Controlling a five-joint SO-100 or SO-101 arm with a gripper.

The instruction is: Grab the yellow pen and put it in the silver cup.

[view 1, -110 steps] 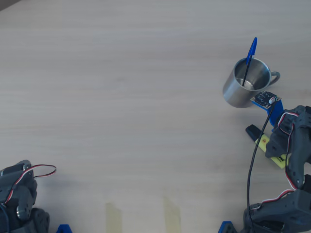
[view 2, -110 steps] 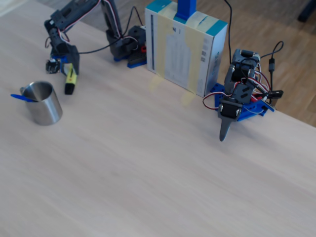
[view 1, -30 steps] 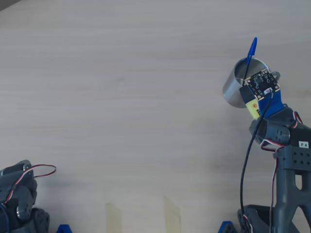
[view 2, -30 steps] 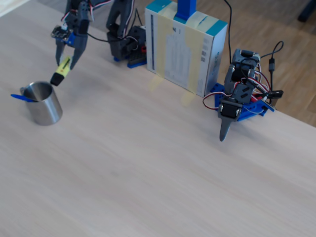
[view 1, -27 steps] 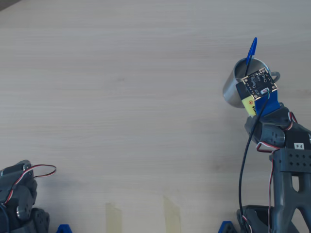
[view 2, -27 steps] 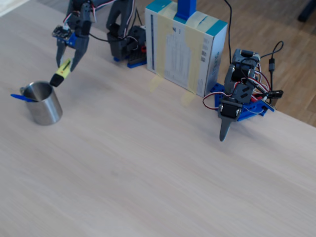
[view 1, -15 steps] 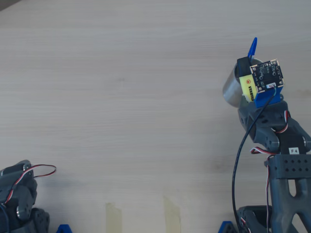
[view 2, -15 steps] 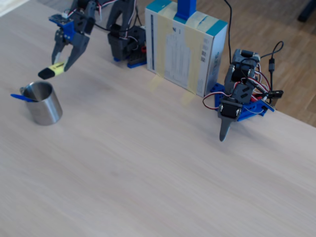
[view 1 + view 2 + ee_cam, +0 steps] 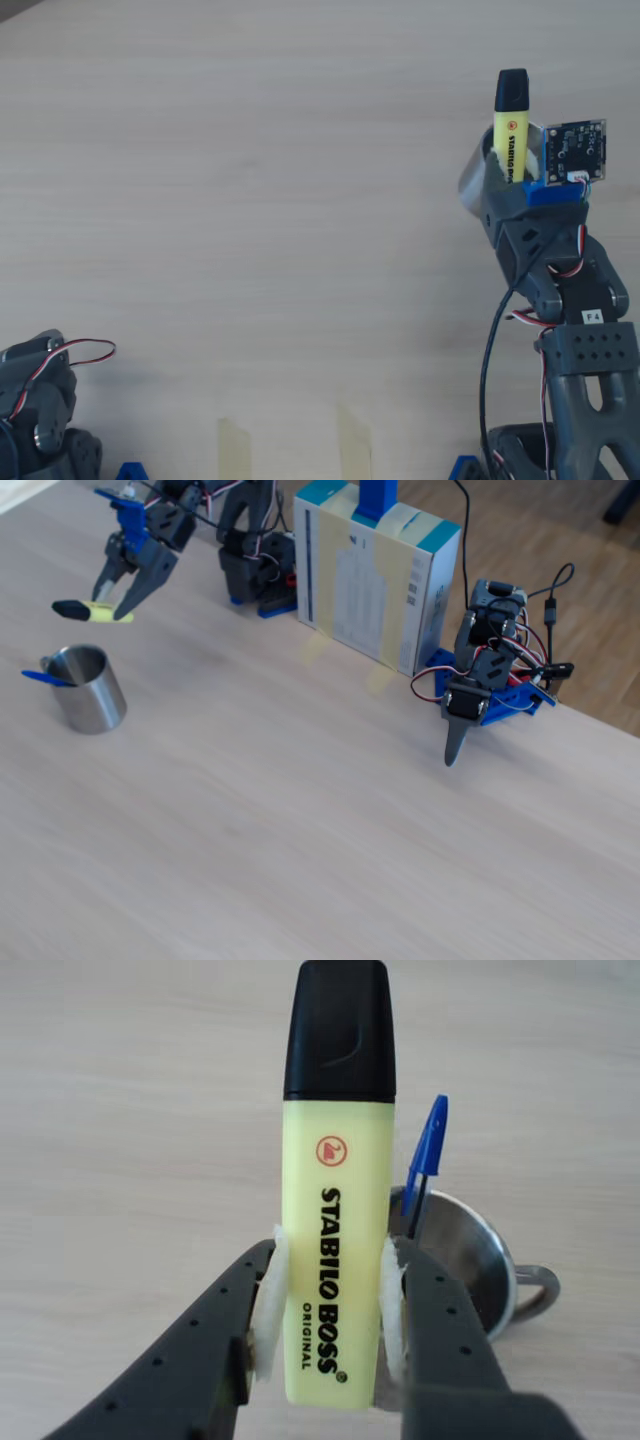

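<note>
One gripper (image 9: 330,1325) is clamping one yellow pen (image 9: 334,1200) | pen is hanging above one silver cup (image 9: 88,690) | one blue pen (image 9: 424,1170) is standing inside the cup

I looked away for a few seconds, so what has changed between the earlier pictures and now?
The gripper took the highlighter off the table, lifted it and moved it above the cup. It is not in the cup yet. The cup, the blue pen in it, the box and the idle arm stayed put.
</note>
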